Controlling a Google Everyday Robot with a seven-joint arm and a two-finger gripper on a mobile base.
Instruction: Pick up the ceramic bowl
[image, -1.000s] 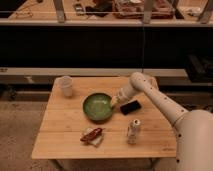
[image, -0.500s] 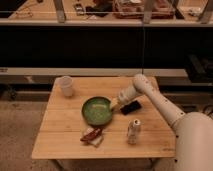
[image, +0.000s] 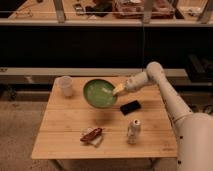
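The ceramic bowl (image: 99, 93) is green and round with a darker rim. It hangs tilted above the middle of the wooden table (image: 60, 127), its inside facing the camera, and casts a shadow on the wood below it. My gripper (image: 118, 90) is shut on the bowl's right rim. The white arm (image: 165, 95) reaches in from the right.
A small white cup (image: 65, 85) stands at the table's back left. A flat black object (image: 130, 107) lies just right of the bowl and below it. A can (image: 133, 131) stands at the front right. A red snack packet (image: 91, 135) lies at the front middle. A dark shelf unit runs behind the table.
The bowl has come up off the table and tilted toward the camera, held at its right rim. The gripper and arm have risen with it.
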